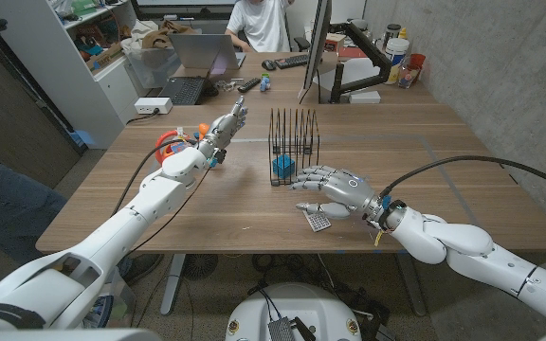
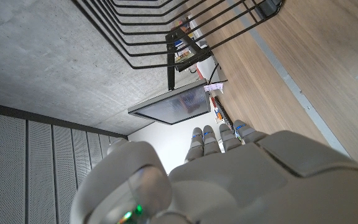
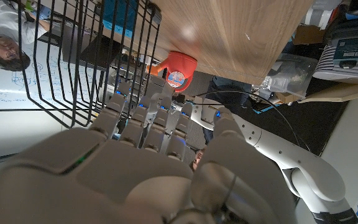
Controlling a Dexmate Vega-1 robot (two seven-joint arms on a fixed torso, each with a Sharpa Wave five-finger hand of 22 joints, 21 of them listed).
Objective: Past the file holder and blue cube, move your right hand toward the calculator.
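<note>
Just beyond the fingertips of the right hand (image 1: 335,187): blue cube (image 1: 282,167), sitting inside the black wire file holder (image 1: 293,136), at its foot. Right hand low over the wooden table (image 1: 463,161), fingers stretched out and slightly apart, holding nothing. Directly beneath and just nearer the robot than its thumb: small grey calculator (image 1: 318,221), lying on the tabletop, partly under the hand; cannot tell whether touched. In the right wrist view, same fingers (image 3: 143,121) reaching up beside the wire bars (image 3: 61,74). Well apart, on the far side of the holder: left hand (image 1: 224,127), raised off the table, fingers straight and close together, empty. Just behind its wrist: an orange object (image 1: 167,144).
</note>
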